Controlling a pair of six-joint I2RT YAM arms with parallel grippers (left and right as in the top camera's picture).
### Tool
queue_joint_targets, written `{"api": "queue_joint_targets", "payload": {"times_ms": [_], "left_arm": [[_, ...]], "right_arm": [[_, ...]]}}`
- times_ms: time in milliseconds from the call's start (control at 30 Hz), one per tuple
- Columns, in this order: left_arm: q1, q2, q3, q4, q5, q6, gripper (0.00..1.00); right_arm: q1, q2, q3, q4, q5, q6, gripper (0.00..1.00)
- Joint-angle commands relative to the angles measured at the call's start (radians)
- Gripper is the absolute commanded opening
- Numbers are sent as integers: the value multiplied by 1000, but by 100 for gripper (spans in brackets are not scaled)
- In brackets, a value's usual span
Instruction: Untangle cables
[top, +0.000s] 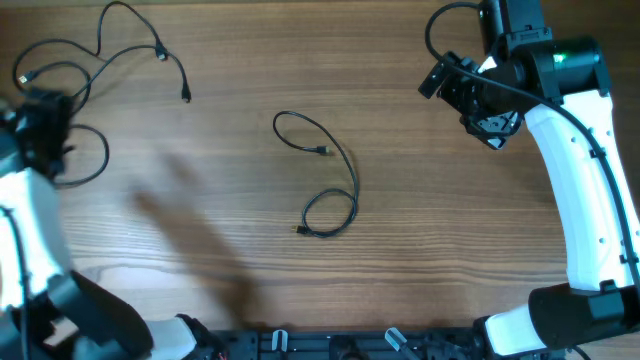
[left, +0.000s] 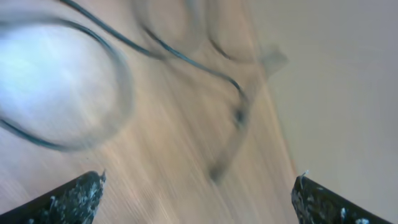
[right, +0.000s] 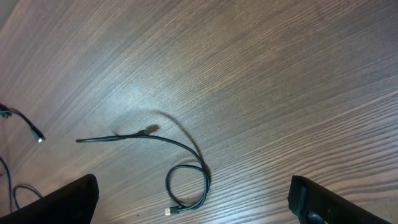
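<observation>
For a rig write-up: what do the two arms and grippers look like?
The left arm and right arm have white shells with black joints. The right arm carries a black wire and a green light. The left gripper has black fingers flecked white.

wood table (top: 450, 250) | one cable (top: 355, 185) mid-table, lying alone — other cables (top: 161, 52) far-left corner

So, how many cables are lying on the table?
3, probably: one loose cable in the centre, and a tangle at the far-left corner showing three plug ends, so at least two cables there. The left arm may hide more.
</observation>
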Motion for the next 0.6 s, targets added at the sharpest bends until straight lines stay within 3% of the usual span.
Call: {"api": "queue_joint_targets", "payload": {"times_ms": [0,100,200,267,400,567], "left_arm": [[-260,-30,-1,-62,123,17,100],[-536,-14,-1,-121,19,17,100],[-739,-11,-1,-128,-97,17,100],[-826,-11,-1,-132,-96,16,100],[-944,-11,-1,-159,-97,17,100],[-971,-10,-1,-176,-108,16,100]], "right_arm": [[2,5,4,-2,-9,-20,100],[1,5,4,-36,-9,-22,100],[1,5,4,-64,-9,-96,100],[1,5,4,-71,-10,-126,100],[2,5,4,-76,-14,-125,100],[2,5,4,-73,-32,-160,100]]}}
